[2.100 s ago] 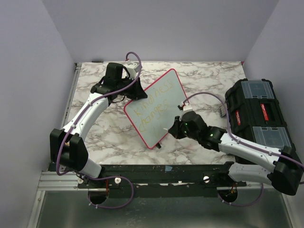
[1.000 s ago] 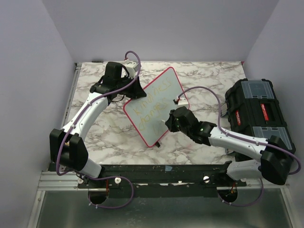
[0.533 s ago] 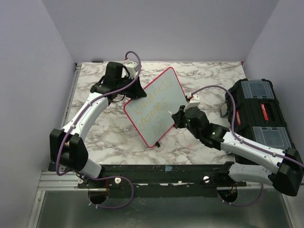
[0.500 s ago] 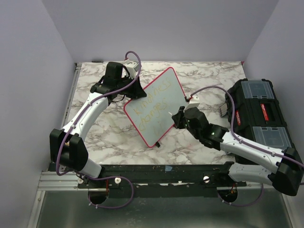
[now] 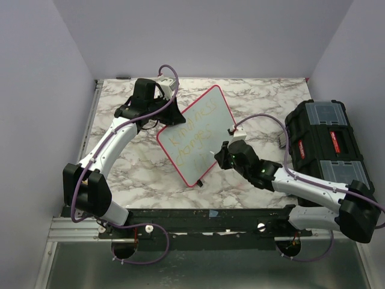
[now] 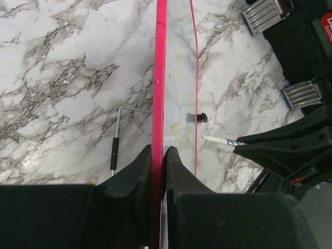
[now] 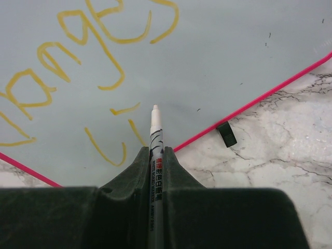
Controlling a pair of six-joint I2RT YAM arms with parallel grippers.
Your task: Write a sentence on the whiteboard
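Note:
The whiteboard [image 5: 198, 135], white with a pinkish-red frame, stands tilted on the marble table. My left gripper [image 5: 170, 115] is shut on its upper left edge; in the left wrist view the fingers [image 6: 176, 166] clamp the red frame [image 6: 160, 78]. Yellow handwriting [image 5: 192, 129] runs in two lines, with a few strokes of a third line [image 7: 116, 137] below. My right gripper [image 5: 221, 155] is shut on a white marker [image 7: 155, 135], tip at the board's lower part near the new strokes.
A black toolbox [image 5: 325, 144] with clear lid compartments sits at the right edge of the table. A small black clip [image 7: 226, 133] sits on the board's lower frame. A wire stand [image 6: 118, 135] lies behind the board. Purple walls enclose the table.
My right gripper with the marker swung over the board's lower part, out to the right, then back down-left to the third line. The left gripper and the board stayed still.

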